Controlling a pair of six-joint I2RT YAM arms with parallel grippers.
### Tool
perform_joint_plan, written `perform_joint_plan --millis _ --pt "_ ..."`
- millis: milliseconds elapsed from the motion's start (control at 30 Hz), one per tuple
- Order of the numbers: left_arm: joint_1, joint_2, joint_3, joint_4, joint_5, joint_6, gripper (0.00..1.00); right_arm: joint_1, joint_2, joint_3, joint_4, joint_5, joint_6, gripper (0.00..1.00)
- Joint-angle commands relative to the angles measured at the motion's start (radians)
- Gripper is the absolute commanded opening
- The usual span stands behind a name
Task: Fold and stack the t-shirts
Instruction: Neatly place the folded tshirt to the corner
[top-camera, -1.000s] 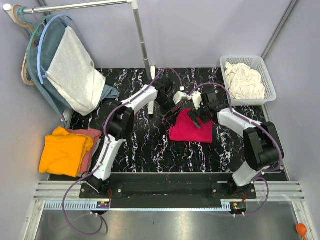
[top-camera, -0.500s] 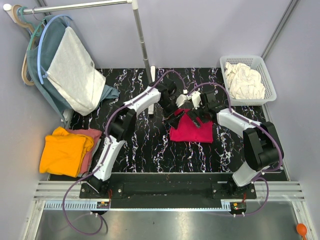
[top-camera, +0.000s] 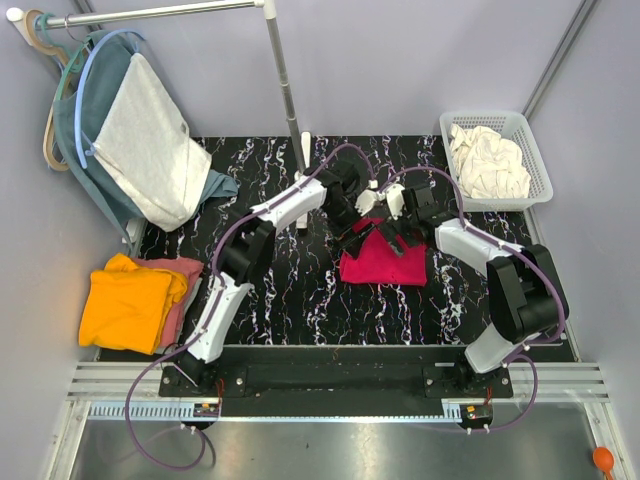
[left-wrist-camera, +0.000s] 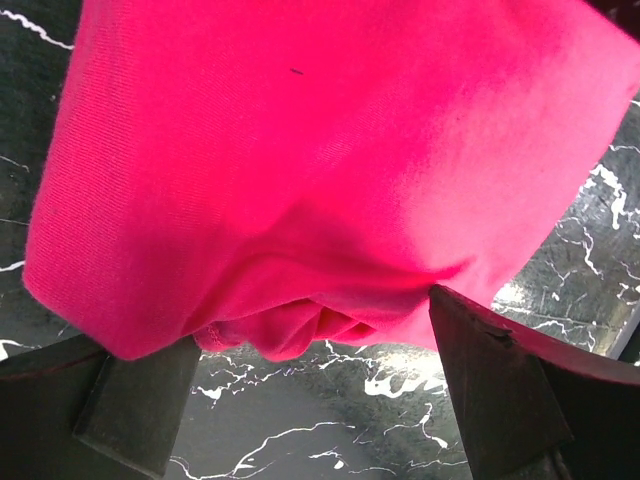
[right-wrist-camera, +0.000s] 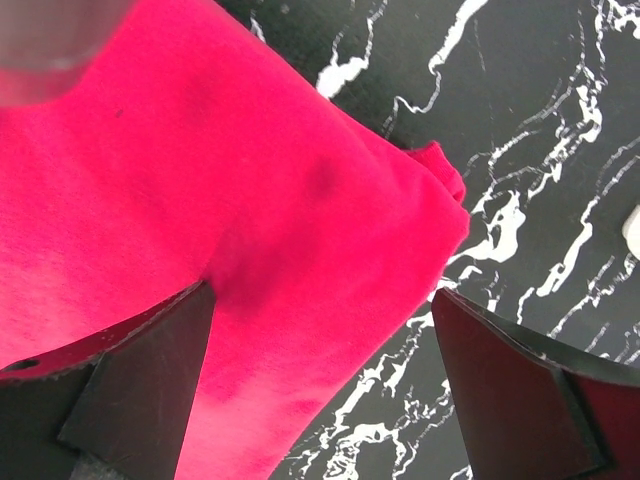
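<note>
Arms meet over a crimson-pink shirt (top-camera: 385, 260) lying folded on the black marbled table (top-camera: 290, 290). The left gripper (top-camera: 356, 232) and right gripper (top-camera: 398, 230) hang side by side at its far edge, both spread wide and clamping nothing.

Seen from the left wrist, the shirt's rounded fold sits between the 2 fingers (left-wrist-camera: 140, 400) and runs on past their tips. Its bunched lower edge dips into the gap, and the cloth laps over the tip of the finger at the view's left. Whether the other fingertip touches the fabric cannot be told.

Seen from the right wrist, the shirt fills the space beyond and between the fingers (right-wrist-camera: 510, 390). Its corner reaches the finger at the view's right, with cloth just in front of that tip, and the cloth passes the tip of the other finger.

Well apart from the left gripper's fingers, at the table's left edge, an orange-yellow shirt (top-camera: 125, 305) lies on a dusty pink shirt (top-camera: 185, 270). Well apart from the right gripper's fingers, a cream-white shirt (top-camera: 488, 162) is heaped in a white basket (top-camera: 444, 128). A grey-white garment (top-camera: 150, 150) and a teal-blue garment (top-camera: 92, 115) hang on a rack (top-camera: 283, 70), far from both pairs of fingers.
</note>
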Motion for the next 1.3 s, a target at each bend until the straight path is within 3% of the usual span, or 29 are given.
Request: perform_joint_plan --millis 0,333,867,1000,1033,1267 --pt "-0.055 0.012 -0.032 0.103 -0.073 -0.068 0.99 0.022 -0.046 -0.011 0.022 -0.022 -0.034 1.0" --pt "-0.061 0.001 -0.112 0.148 -0.124 -0.116 0.84 0.02 -0.156 -0.077 0.04 0.039 -0.066 1.0" --pt "-0.077 0.023 -0.147 0.165 -0.13 -0.128 0.41 0.02 -0.392 -0.161 0.036 0.148 -0.118 1.0" --pt "-0.083 0.039 -0.121 0.14 -0.135 -0.108 0.2 0.02 -0.408 -0.179 0.034 0.156 -0.117 1.0" --pt "-0.086 0.035 -0.106 0.133 -0.15 -0.095 0.0 0.02 -0.412 -0.187 0.034 0.16 -0.117 1.0" --pt "-0.086 -0.1 -0.179 0.126 -0.283 -0.006 0.0 0.02 -0.421 -0.219 0.036 0.171 -0.117 1.0"
